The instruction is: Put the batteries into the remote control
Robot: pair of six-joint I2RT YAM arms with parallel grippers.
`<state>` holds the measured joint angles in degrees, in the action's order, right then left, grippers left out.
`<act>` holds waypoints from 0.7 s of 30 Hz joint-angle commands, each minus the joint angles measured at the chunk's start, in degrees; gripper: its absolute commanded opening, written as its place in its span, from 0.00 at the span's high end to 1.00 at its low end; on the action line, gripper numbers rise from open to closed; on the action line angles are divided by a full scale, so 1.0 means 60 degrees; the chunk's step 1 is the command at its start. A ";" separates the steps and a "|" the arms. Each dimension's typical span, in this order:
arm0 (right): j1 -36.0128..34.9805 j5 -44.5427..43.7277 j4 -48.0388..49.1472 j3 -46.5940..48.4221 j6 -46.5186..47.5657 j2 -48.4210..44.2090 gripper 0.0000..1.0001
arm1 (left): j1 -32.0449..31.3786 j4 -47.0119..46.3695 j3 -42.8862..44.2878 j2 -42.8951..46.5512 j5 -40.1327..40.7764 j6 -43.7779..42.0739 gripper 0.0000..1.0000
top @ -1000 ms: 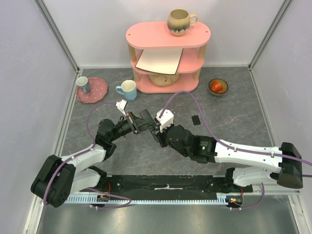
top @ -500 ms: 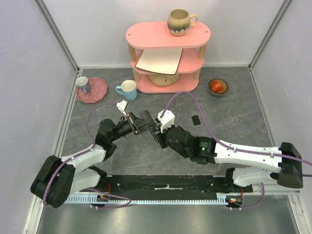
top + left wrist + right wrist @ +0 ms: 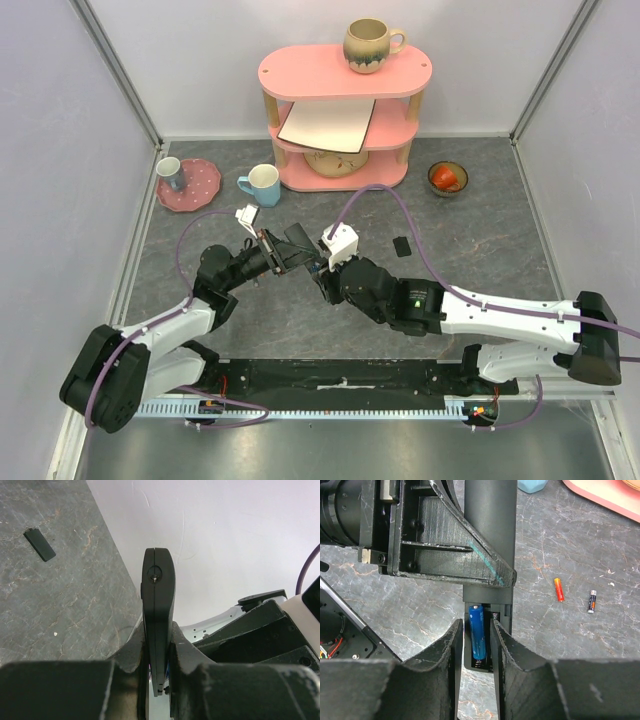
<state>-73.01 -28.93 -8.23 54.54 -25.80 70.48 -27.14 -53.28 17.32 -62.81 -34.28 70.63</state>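
Blue cylindrical battery (image 3: 478, 632): seated in the slim black remote control (image 3: 490, 520)'s bay, released as right jaws have just been parted. Remote gripped by closed left jaws. Orange battery (image 3: 559, 589), 3 o'clock, unloaded.

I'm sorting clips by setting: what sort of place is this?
Probably a lab cell staged like a home: white panel walls box in a grey table, with a pink shelf and blue mug as props.

top: overhead, far | wrists: close, facing each other | shared: remote control (image 3: 159, 605)
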 commanded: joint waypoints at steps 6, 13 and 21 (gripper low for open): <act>-0.0048 -0.0540 -0.0606 0.0782 -0.0167 -0.0013 0.53 | -0.0018 -0.0525 0.0101 0.0272 0.0133 0.0006 0.98; -0.0062 -0.0730 -0.0854 0.1221 -0.0211 -0.0290 0.43 | -0.0018 -0.0481 0.0043 0.0229 0.0118 -0.0068 0.98; 0.0200 -0.1010 -0.1103 0.1310 -0.0823 -0.1258 0.29 | -0.0019 -0.0496 0.0057 0.0185 0.0118 -0.0126 0.98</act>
<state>-73.14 -33.21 -14.72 59.99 -27.22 66.39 -27.14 -53.32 17.30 -62.43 -33.10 70.63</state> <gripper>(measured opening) 0.694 0.179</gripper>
